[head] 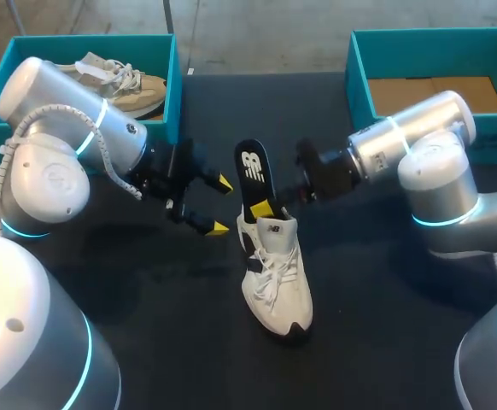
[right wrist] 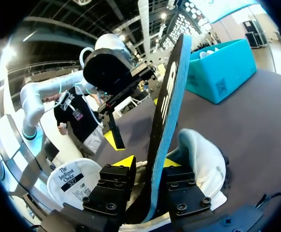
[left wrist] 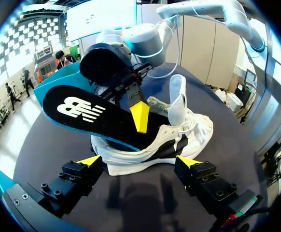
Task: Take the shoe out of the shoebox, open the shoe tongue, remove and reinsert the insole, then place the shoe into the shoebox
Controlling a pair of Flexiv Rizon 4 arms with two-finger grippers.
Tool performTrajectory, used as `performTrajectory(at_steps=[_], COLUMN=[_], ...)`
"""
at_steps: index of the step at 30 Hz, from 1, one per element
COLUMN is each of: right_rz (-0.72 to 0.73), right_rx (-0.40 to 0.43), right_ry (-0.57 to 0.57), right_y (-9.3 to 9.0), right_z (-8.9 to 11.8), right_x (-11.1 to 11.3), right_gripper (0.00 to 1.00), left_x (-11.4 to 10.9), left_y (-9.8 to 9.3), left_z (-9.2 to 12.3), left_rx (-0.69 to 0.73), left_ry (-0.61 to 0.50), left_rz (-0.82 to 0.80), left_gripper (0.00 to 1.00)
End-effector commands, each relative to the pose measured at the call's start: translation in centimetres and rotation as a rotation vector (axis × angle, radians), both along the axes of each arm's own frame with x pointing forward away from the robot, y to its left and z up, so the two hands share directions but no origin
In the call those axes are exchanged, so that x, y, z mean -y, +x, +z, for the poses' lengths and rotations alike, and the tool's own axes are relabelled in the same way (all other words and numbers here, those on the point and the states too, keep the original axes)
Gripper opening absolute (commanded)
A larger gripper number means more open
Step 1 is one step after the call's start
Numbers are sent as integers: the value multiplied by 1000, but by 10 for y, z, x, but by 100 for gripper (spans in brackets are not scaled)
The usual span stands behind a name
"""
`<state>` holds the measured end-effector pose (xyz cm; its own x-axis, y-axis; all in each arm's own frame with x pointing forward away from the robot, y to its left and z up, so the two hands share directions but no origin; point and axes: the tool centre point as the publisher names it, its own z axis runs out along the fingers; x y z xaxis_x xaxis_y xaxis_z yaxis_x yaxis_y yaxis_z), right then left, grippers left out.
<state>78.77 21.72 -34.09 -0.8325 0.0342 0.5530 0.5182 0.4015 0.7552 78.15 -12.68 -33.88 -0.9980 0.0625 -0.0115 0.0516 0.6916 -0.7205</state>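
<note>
Centre frame: right end effector (head: 271,206) pinches insole (head: 252,166), half inside shoe (head: 276,273). Left end effector (head: 220,206) spread alongside; should brace shoe, I judge.

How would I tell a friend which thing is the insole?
In the middle of the dark table stands a white shoe. A flat slab rises from its opening, pinched by the right gripper: that is the insole. Unlike anything nearby, it is black with a white logo and a blue underside.

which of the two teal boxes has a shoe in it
The left shoebox: a beige shoe lies inside. The right shoebox shows only brown cardboard.
</note>
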Motion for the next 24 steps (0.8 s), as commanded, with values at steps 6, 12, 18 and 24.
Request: performTrajectory(at_steps=[6,12,18,24], right_rz=[17,21,18,3], right_rx=[-1,-24,-65,-99], right_ry=[-3,-25,-47,-52], right_y=[12,3,-12,-27], right_z=[0,-4,-13,-21], right_x=[-6,-4,2,6], right_gripper=[0,0,0,0], left_x=[0,0,0,0], left_y=[0,0,0,0], left_z=[-1,-1,-1,-1], left_rx=[1,1,1,1], left_ry=[2,2,2,2], left_rz=[1,1,1,1], left_gripper=[100,100,100,100])
